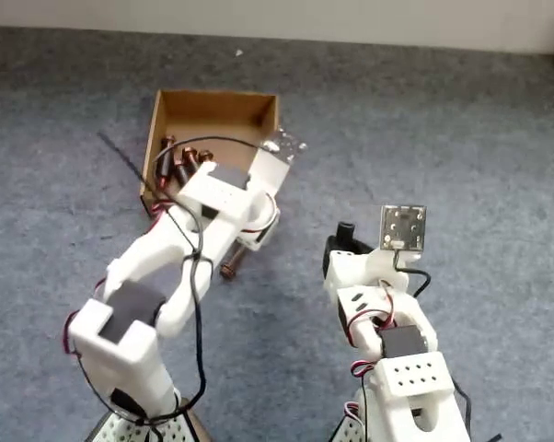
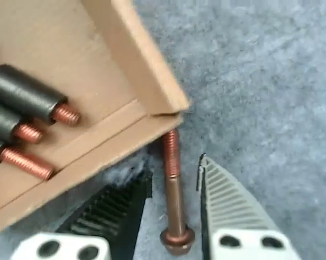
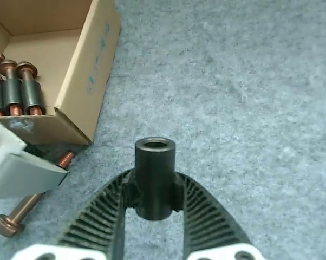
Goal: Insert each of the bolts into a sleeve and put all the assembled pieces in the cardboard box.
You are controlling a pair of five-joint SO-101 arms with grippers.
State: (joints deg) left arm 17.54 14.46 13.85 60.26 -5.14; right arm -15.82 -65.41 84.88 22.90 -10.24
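Observation:
A copper bolt point(image 2: 174, 189) lies on the grey carpet just outside the near corner of the cardboard box point(image 2: 136, 65). My left gripper point(image 2: 175, 170) is open, one finger on each side of the bolt's shank. In the high view the bolt point(image 1: 229, 267) pokes out beside the left gripper point(image 1: 249, 235). My right gripper point(image 3: 154, 184) is shut on a black sleeve point(image 3: 155, 173), held upright with its open bore up, out on the carpet to the right of the box point(image 1: 167, 106). Several assembled pieces point(image 3: 14, 89) lie side by side in the box.
Grey carpet point(image 1: 443, 138) spreads around both arms. The box's near wall point(image 2: 98, 151) stands close to the bolt's threaded end. Black cables run along the left arm point(image 1: 199, 276).

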